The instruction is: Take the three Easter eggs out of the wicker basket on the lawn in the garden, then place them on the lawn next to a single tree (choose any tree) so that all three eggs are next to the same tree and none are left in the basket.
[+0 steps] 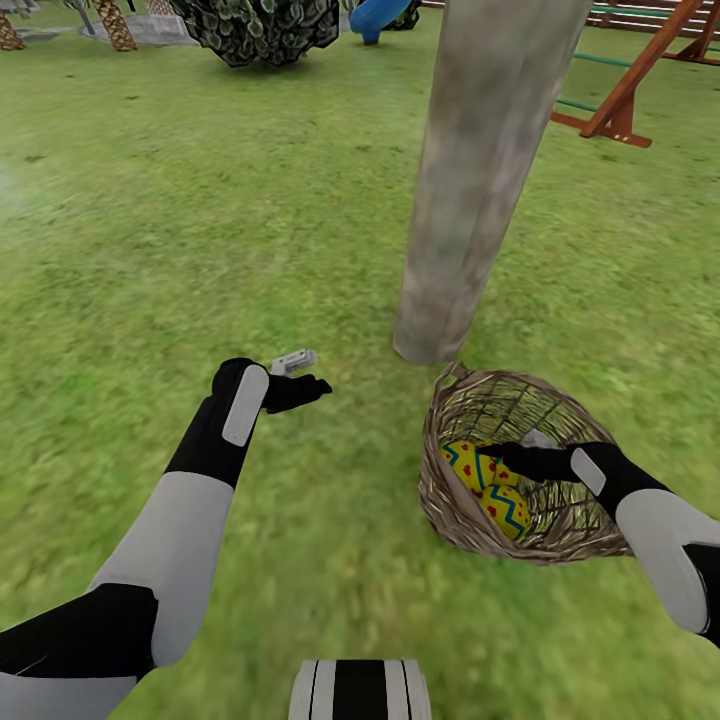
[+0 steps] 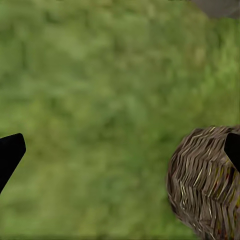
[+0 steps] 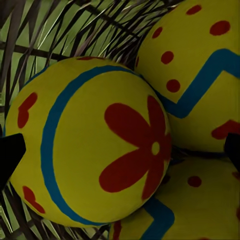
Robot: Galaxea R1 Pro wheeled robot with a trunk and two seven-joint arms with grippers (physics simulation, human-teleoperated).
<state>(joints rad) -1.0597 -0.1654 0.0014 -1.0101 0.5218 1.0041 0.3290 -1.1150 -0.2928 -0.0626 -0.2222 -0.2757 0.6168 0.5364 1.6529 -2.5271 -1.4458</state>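
Sideways lies the wicker basket, mouth toward the robot, right end effector seemingly spread around an Easter egg.

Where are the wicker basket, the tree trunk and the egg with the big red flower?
wicker basket [image 1: 450,500]: head view, on its woven left wall.
tree trunk [image 1: 480,190]: head view, mid-height on the pale bark.
egg with the red flower [image 3: 90,145]: right wrist view, yellow shell left of the flower.
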